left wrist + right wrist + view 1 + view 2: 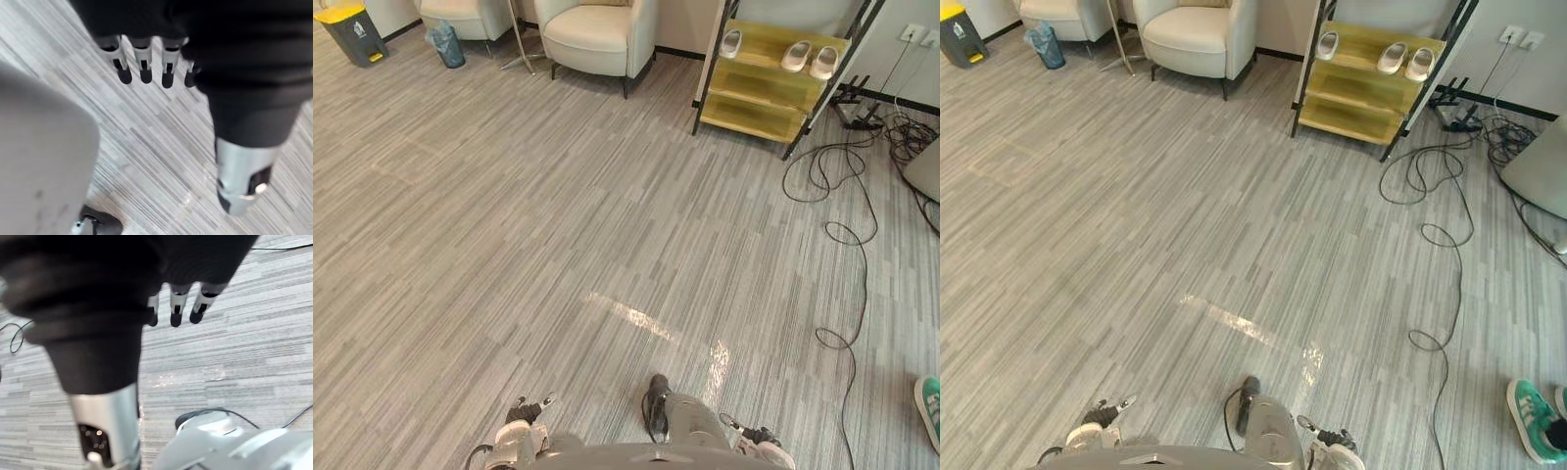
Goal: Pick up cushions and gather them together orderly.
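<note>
Left hand and right hand hang with fingers loosely straight, holding nothing, over striped floor. No loose cushions visible; armchairs at 12 o'clock, shoe rack at 1. Judged sensible: locate cushions before reaching.

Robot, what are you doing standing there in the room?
The robot stands on the grey striped floor, looking down across it. Its left hand and right hand hang with relaxed fingers and hold nothing. Ahead are a cream armchair, a wooden shoe rack with pale slippers, and a yellow-lidded bin. A person's teal shoe is off to the right. No loose cushion is on this stretch of floor.
</note>
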{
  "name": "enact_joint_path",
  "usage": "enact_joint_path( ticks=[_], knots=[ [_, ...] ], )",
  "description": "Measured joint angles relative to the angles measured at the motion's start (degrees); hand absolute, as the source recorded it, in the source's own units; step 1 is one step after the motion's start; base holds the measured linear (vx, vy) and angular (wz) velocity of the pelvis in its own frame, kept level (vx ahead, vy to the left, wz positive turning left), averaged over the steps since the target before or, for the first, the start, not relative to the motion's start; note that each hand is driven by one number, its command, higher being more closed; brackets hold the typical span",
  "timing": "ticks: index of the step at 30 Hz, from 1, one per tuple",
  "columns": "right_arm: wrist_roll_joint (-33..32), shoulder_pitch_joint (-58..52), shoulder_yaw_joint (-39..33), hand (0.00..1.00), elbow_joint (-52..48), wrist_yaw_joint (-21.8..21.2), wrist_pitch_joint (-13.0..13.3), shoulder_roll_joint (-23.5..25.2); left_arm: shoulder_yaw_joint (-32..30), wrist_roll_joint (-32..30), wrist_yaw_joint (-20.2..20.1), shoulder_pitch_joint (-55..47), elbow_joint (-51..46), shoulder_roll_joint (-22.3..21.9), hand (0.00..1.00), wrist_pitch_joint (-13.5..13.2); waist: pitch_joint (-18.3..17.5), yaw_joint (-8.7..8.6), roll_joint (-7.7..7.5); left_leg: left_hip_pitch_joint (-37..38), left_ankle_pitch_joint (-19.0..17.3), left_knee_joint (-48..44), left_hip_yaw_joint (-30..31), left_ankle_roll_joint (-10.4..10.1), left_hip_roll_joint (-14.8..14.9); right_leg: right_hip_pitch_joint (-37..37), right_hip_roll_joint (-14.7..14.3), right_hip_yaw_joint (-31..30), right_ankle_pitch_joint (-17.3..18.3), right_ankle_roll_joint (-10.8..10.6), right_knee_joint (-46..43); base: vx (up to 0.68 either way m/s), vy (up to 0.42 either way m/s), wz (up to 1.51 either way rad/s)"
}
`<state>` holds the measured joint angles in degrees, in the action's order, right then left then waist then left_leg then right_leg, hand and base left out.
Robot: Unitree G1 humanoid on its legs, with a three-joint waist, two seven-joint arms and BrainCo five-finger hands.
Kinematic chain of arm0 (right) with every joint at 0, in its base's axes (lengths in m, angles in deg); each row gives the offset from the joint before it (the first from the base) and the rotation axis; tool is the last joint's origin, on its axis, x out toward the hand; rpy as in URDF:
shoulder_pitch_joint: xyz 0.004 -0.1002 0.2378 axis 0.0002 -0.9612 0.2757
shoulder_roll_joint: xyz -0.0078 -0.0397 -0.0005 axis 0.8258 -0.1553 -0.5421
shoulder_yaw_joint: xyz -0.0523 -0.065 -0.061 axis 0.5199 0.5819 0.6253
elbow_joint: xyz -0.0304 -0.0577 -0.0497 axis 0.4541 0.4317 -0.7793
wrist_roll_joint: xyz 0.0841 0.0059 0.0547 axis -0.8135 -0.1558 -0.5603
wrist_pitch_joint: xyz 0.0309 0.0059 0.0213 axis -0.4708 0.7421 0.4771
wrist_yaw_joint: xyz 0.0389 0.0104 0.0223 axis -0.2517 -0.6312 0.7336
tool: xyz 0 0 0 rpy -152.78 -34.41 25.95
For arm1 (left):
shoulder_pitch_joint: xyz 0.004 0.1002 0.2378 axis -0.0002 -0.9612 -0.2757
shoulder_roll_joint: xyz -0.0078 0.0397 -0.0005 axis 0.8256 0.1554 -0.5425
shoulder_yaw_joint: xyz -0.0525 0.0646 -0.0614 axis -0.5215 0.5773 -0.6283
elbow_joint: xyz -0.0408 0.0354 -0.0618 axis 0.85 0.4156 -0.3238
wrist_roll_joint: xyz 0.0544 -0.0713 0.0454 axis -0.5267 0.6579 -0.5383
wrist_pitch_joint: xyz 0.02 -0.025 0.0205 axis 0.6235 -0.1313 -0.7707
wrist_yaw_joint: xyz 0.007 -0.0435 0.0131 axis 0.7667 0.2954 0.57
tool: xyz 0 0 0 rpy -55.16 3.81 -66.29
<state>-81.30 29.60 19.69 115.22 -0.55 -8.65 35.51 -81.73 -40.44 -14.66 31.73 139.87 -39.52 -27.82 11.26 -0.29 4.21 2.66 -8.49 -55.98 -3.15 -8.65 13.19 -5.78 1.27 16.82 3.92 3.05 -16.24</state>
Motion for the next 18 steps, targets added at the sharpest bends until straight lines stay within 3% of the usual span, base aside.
enact_joint_path(
  ticks=[3, 5, 6, 8, 10, 11, 14, 18],
  knots=[
    [-0.8, 0.3, 0.0, 0.0, 0.0, 0.2, 0.0, 0.2, 1.5, 0.0, -0.1, 0.0, -1.8, 0.2, 0.0, -0.1, 0.2, 0.4, -0.1, -8.0, -4.2, 0.1, -5.3, 3.6, 0.4, 7.3, -0.1, -0.8, 1.8, -0.2, 4.5, 0.43, -0.095, -0.1],
    [-0.9, 0.6, -0.1, 0.0, 0.6, 0.2, -0.1, 0.1, 1.9, 0.1, -0.1, -0.1, -2.4, 0.4, 0.0, -0.4, 0.3, 1.49, -0.23, -10.5, -6.3, 9.8, -7.4, 3.6, -0.2, 9.6, 0.1, -1.9, 1.6, -1.2, 6.3, 0.32, 0.047, -0.33],
    [-0.9, 0.6, -0.2, 0.0, 0.5, 0.2, -0.1, 0.4, 2.2, 0.0, -0.1, 0.0, -2.9, 0.5, 0.0, -0.6, 0.4, 2.37, -0.47, -10.7, -5.9, 21.4, -7.4, 3.8, -1.9, 10.4, 0.9, -3.5, 2.5, -2.6, 6.1, 0.31, 0.115, -0.54],
    [-1.0, 0.5, -0.2, 0.0, 0.0, 0.2, -0.1, 0.4, 2.4, 0.0, -0.1, -0.2, -2.9, 0.4, 0.0, -0.6, 0.3, 2.26, -0.27, -10.6, -3.5, 30.3, -5.2, 4.1, -3.4, 10.7, 1.2, -4.6, 3.7, -3.9, 5.3, 0.17, 0.126, -0.4],
    [-0.9, 0.0, -0.1, 0.0, -0.4, 0.2, -0.1, 0.5, 2.2, 0.0, -0.2, -0.2, -2.7, 0.2, 0.0, -0.7, -0.3, 2.55, -0.27, -9.4, 3.6, 36.3, -0.3, 4.3, -6.2, 10.6, 1.6, -7.5, 6.3, -6.3, 2.5, 0.25, 0.264, -0.44],
    [-0.9, -0.4, -0.1, 0.0, -0.3, 0.2, -0.3, 1.3, 2.3, -0.5, -0.2, -0.3, -2.7, 1.1, 0.0, -0.7, -1.2, 2.41, -2.51, -8.6, 3.1, 37.4, -0.6, 4.6, -7.8, 10.5, 3.1, -8.7, 6.9, -7.2, 2.6, 0.32, 0.31, -0.44],
    [-0.8, -0.5, 0.0, 0.0, -0.2, 0.1, -0.3, 3.5, 2.3, -0.8, -0.3, -0.3, -2.1, 2.9, 0.0, -0.7, -2.2, 3.04, -4.98, -7.3, 2.4, 39.0, -4.0, 5.7, -10.0, 10.1, 5.4, -11.5, 6.7, -7.4, 4.3, 0.2, 0.189, -0.35],
    [-0.9, -0.3, -0.3, 0.0, 0.2, 0.1, -0.2, 4.0, 2.5, -1.0, -0.5, -0.1, -1.1, 3.3, 0.0, -0.6, -2.8, 2.89, -5.61, -6.0, 2.4, 40.6, -4.7, 6.4, -11.6, 11.6, 6.4, -13.3, 5.1, -7.1, 7.8, 0.09, 0.111, -0.14]
  ],
)
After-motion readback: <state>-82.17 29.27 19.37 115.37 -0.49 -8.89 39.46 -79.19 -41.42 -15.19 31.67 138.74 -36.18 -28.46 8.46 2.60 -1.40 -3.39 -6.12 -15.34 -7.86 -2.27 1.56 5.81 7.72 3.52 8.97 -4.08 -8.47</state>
